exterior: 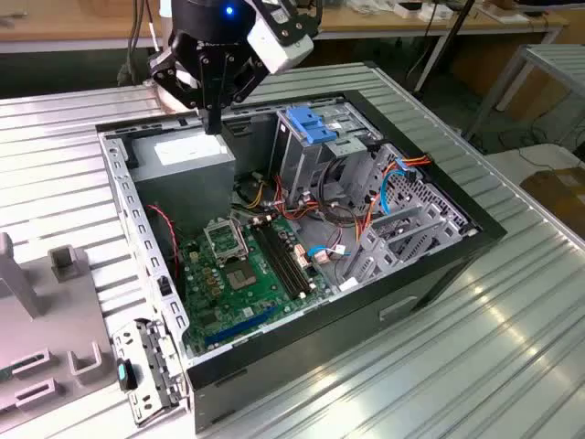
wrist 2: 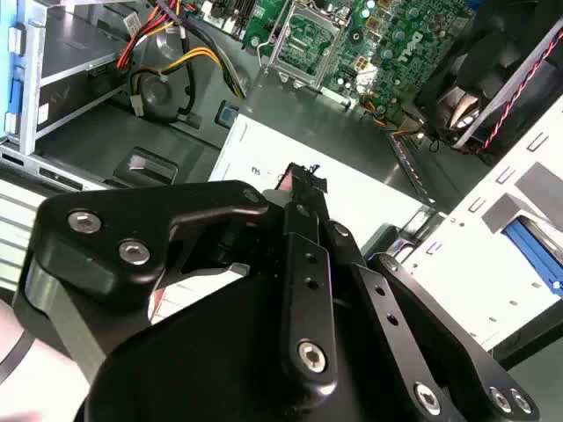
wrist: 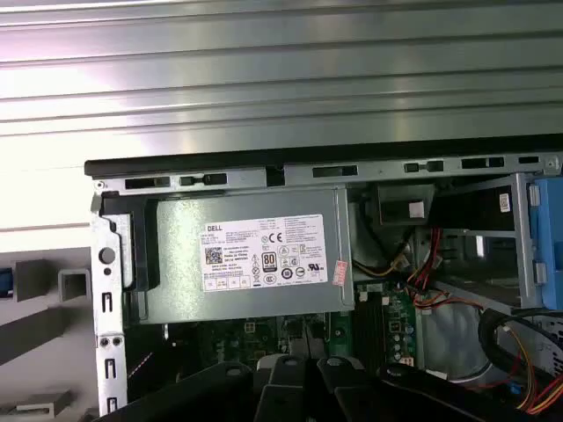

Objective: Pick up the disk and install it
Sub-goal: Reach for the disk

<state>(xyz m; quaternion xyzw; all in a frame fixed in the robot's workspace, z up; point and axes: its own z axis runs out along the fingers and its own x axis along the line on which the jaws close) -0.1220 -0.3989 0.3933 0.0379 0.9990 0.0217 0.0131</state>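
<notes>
Our gripper (exterior: 215,126) hangs just above the big grey power box (exterior: 194,157) inside the open computer case (exterior: 384,311). Its fingers (wrist 2: 303,255) look pinched together with nothing between them, so we think the disk is not picked up yet. Where the disk is, we cannot tell for sure. A bit of blue (wrist: 4,283) by the grey stands (exterior: 64,263) on the table beside the case may be its rail. Picking up and putting in both look left to do.
</notes>
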